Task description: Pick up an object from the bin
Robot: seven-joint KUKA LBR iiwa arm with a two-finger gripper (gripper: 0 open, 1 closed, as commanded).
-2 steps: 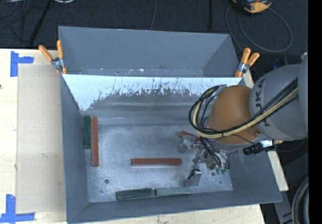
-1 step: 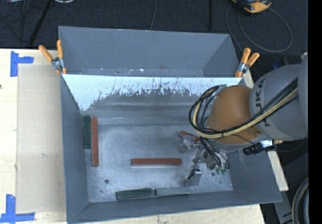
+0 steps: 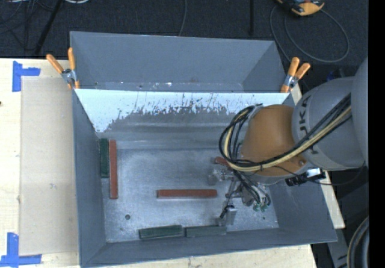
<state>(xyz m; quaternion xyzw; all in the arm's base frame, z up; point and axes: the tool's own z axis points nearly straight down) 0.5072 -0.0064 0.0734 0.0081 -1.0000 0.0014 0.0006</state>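
Gripper (image 3: 230, 211) hangs low over the floor of the bin (image 3: 162, 158), under the orange-covered wrist (image 3: 271, 140) and its looped cables (image 3: 231, 134); whether it is wide, narrow or clamped on anything cannot be told, as its tip is lost in shadow and wiring; five bars counted, all lying flat and apart from the tool. Red-brown, two: the middle red-brown bar (image 3: 186, 193) lies crosswise just to the view's left of the gripper, its nearer end close by but not touching; the far red-brown bar (image 3: 113, 170) lies well off to the left, by the bin's far side wall. Dark green, two: the far green bar (image 3: 104, 157) just beside that far red-brown one, on its outer side; the near green bar (image 3: 160, 232) below and left of the tool, along the front wall. Grey, one: the grey bar (image 3: 204, 230), end to end with the near green bar, its right end just below the gripper, the nearest thing to it. A reddish bit (image 3: 223, 163) at the wrist's edge, above the tool, is too hidden to name.
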